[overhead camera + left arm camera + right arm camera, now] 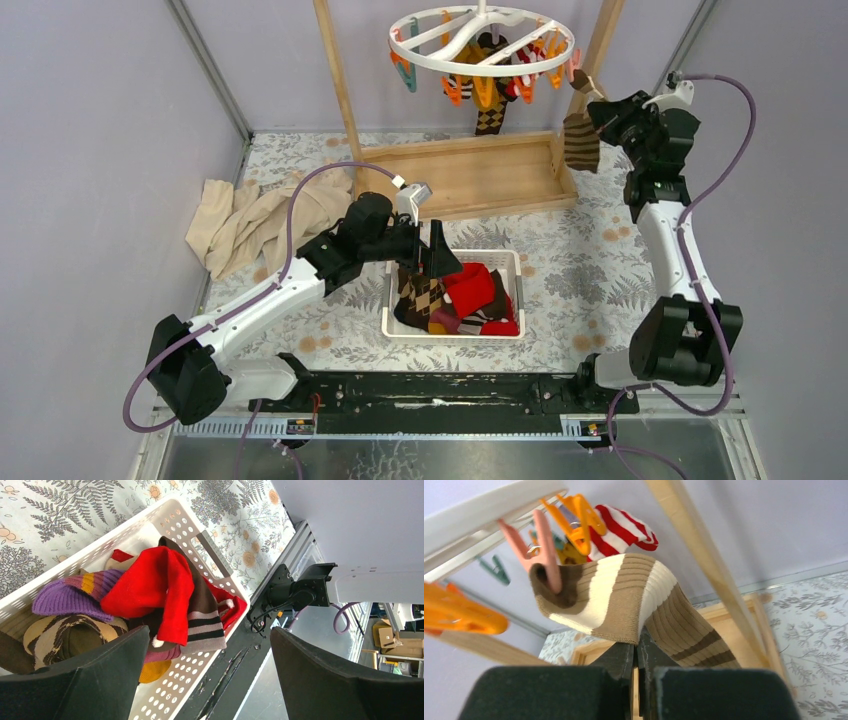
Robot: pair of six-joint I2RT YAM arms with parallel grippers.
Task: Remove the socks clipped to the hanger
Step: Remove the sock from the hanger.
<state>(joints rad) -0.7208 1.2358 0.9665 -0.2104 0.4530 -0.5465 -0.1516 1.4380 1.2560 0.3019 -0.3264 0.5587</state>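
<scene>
The white ring hanger (pixel 480 40) hangs at the back with several socks on its clips, among them a brown argyle one (pixel 490 115). My right gripper (pixel 597 120) is shut on the brown-and-cream striped sock (pixel 580 143), which hangs at the ring's right side. In the right wrist view the gripper (pixel 636 647) pinches this sock (pixel 624 595) around its middle, and a pink clip (pixel 544 550) still holds it. A red-and-white striped sock (pixel 619 527) hangs behind. My left gripper (pixel 437 250) is open and empty over the white basket (pixel 505 258), which holds several socks (pixel 155 585).
A beige cloth (pixel 255 220) lies at the left. The wooden rack frame (pixel 470 175) stands behind the basket, and its right post (pixel 704 555) is close to my right gripper. The black rail (pixel 430 390) runs along the near edge.
</scene>
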